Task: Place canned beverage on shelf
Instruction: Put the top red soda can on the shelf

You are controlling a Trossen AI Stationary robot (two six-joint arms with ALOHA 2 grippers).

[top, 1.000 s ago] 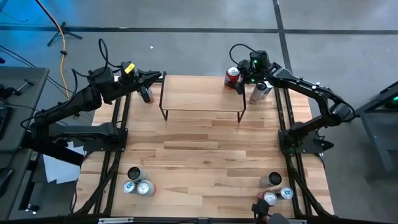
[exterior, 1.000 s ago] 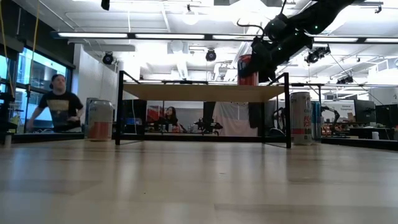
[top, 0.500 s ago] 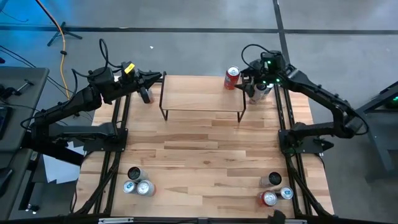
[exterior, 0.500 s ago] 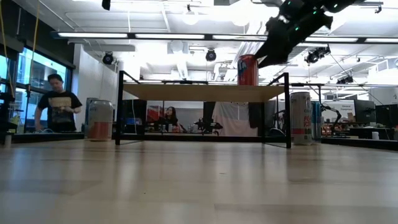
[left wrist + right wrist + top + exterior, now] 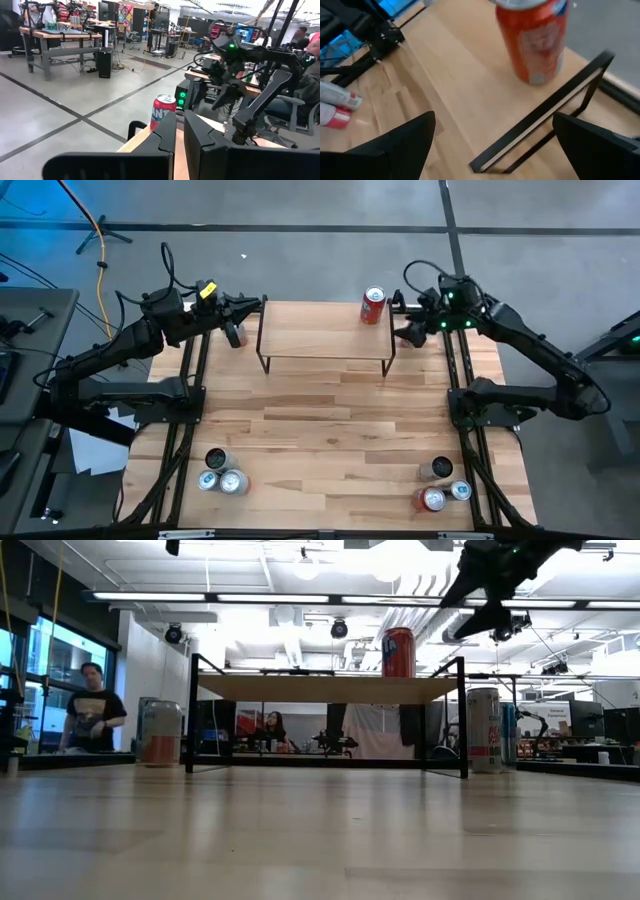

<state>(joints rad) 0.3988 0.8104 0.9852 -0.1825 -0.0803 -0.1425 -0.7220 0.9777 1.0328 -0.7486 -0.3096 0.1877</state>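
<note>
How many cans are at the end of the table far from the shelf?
6 cans: three in the left corner, three in the right corner. None seems hidden from above.

Robotics lab: workbenches point(image 5: 60, 37), other robot rigs.

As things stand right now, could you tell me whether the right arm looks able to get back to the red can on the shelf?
Probably yes. The right pincer hangs open just off the shelf end where the red can stands upright, and nothing lies between them.
</note>
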